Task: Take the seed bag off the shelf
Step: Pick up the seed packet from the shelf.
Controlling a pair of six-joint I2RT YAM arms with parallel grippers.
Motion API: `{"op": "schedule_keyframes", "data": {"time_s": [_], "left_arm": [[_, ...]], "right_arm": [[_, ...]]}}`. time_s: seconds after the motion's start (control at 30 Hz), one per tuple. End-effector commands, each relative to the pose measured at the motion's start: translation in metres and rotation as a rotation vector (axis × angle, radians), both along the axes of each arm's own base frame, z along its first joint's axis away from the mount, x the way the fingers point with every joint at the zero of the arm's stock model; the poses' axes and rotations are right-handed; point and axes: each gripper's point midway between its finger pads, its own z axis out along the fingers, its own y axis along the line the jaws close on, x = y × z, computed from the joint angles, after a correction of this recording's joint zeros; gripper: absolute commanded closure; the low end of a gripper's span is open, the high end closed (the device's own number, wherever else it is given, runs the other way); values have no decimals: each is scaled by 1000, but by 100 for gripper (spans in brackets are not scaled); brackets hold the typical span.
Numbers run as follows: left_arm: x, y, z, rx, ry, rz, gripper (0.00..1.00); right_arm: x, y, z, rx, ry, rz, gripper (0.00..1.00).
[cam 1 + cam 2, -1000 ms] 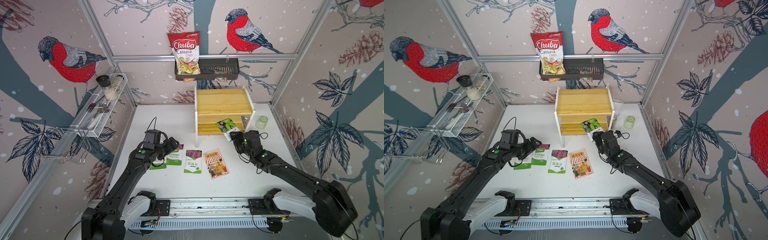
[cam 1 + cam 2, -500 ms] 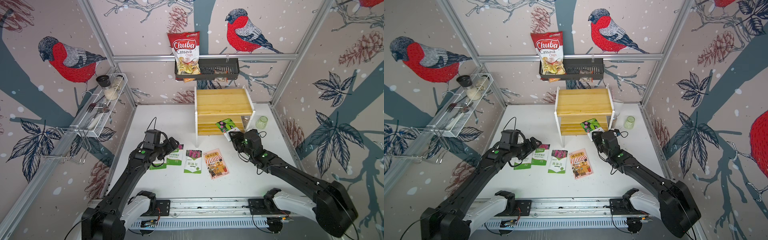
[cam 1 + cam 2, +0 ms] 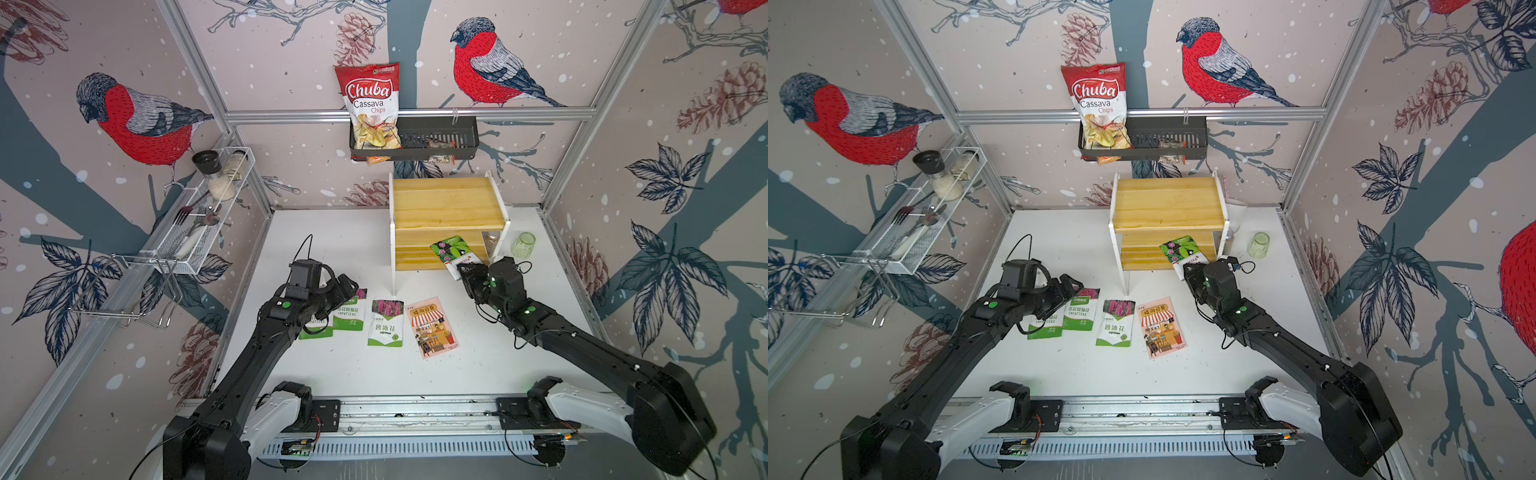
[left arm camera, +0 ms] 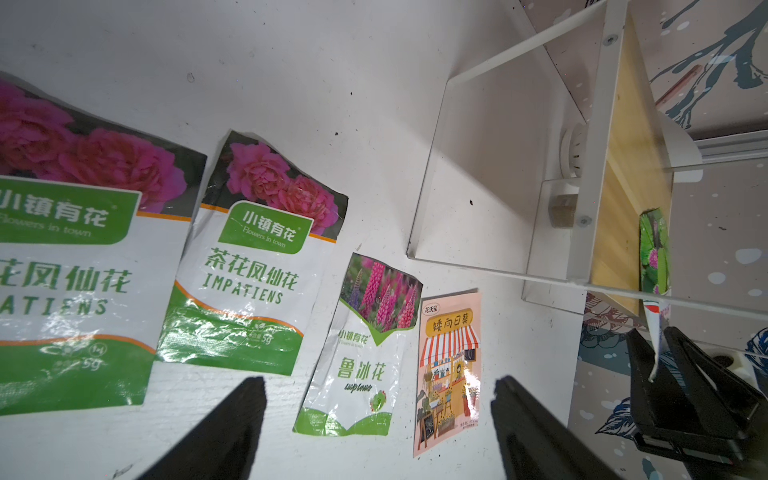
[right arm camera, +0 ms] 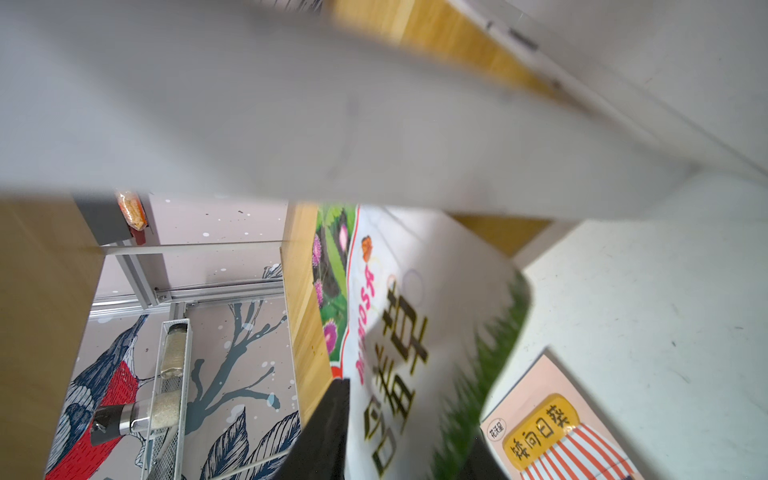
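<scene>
The seed bag [image 3: 453, 249] [image 3: 1179, 249], green with pink flowers, lies tilted on the lower board of the pine shelf [image 3: 444, 203] [image 3: 1167, 203], its white end sticking out over the front edge. My right gripper [image 3: 465, 272] [image 3: 1190, 270] is at that end. In the right wrist view the seed bag [image 5: 399, 316] bulges between the two black fingers of the right gripper [image 5: 409, 415], which is still closing on it. The left wrist view shows the bag's edge [image 4: 658, 328] between the still-parted fingers. My left gripper [image 3: 351, 284] [image 4: 378, 386] hangs open over the table.
Several seed packets [image 3: 384, 322] and a pink packet [image 3: 432, 326] lie in a row on the white table in front of the shelf. A glass jar [image 3: 523, 245] stands right of the shelf. A black basket [image 3: 436, 133] with a chips bag hangs behind; a wire rack [image 3: 208, 208] is on the left wall.
My right gripper's fingers are drawing together around the seed bag's overhanging end, and the arm has edged toward the shelf. The left arm has not moved.
</scene>
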Motion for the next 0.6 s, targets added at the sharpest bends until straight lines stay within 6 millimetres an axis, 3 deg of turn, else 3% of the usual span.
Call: {"op": "schedule_keyframes", "data": {"time_s": [0.0,0.23,0.37,0.57], "left_arm": [[2,0,3,-7,-14,3,11],[2,0,3,-6,-15,6,11],[3,0,3,-7,-15,5,11],[5,-1,3,-7,-14,4,11]], "right_arm": [[0,4,11,10,-36,25,64],[-5,5,19,27,-59,41,68],[-7,5,19,31,-59,46,78],[-4,8,25,44,-83,60,82]]}}
